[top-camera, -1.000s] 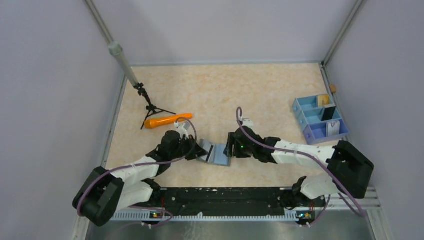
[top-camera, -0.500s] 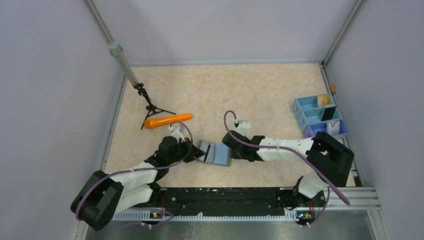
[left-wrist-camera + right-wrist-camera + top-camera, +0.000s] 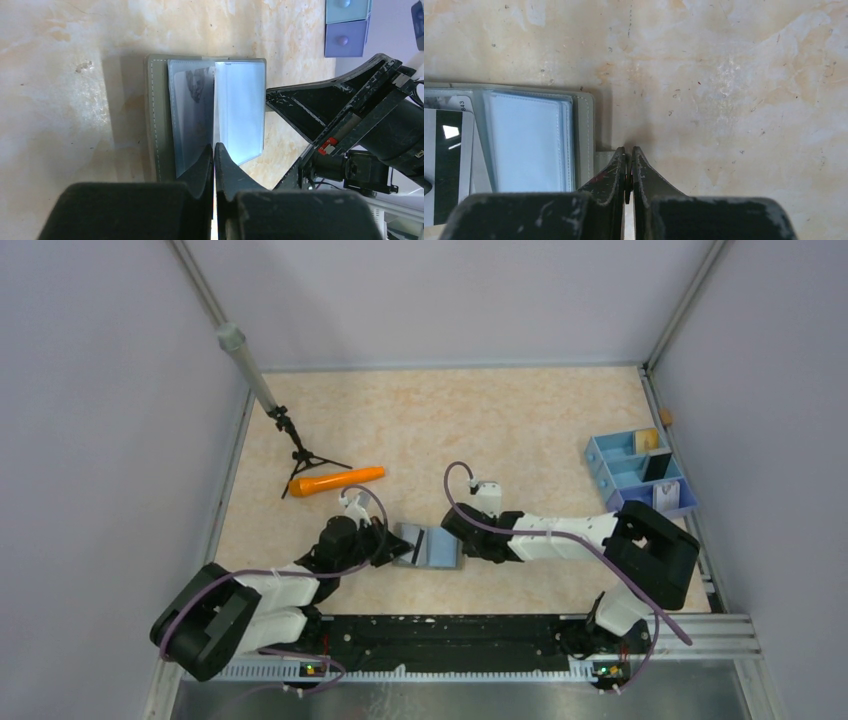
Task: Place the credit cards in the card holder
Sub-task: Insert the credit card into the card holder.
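Note:
The card holder [image 3: 440,549] lies open on the table, grey outside with light blue sleeves [image 3: 240,110]. A white card with a black stripe [image 3: 446,165] is held by my left gripper over its left sleeve. My left gripper [image 3: 214,148] is shut, its tips on the striped card's edge, above the holder's left part. I cannot tell if a sleeve is pinched. My right gripper [image 3: 628,149] is shut at the holder's right edge, beside its small grey tab [image 3: 603,156]. A black card [image 3: 657,466] and a white card [image 3: 666,496] stand in the tray.
The blue and lilac compartment tray [image 3: 612,452] stands at the right edge. An orange carrot-shaped stick [image 3: 335,480] lies behind the left arm, beside a small black tripod [image 3: 300,455] with a grey pole. Walls close in on three sides.
My right gripper went from open to shut and shifted a little left against the holder. The left arm sank lower, still shut.

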Robot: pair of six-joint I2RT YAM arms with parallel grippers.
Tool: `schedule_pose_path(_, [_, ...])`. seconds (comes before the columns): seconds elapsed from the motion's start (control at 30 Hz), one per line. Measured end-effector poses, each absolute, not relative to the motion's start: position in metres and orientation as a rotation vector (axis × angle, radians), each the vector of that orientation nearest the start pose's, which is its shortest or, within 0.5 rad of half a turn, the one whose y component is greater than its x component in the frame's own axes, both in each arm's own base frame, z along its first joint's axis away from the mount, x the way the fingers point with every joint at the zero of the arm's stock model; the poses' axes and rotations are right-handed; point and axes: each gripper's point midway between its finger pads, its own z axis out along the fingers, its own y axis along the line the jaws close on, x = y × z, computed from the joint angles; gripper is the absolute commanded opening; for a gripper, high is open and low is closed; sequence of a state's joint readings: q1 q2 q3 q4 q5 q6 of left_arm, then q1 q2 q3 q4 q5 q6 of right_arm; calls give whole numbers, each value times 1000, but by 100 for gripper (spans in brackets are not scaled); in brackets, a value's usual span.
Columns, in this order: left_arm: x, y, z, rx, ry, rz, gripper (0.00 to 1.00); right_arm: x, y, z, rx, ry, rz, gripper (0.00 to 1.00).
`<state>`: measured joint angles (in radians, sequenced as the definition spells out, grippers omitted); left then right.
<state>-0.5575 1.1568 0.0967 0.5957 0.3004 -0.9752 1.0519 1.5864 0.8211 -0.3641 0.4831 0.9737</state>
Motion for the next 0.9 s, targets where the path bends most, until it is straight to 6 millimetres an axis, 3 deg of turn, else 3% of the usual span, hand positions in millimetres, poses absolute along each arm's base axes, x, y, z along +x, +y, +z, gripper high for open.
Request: schedule_pose_path(0.9, [189, -233, 37, -262, 2258, -1295, 0, 212, 262, 19, 54, 2486, 138, 0])
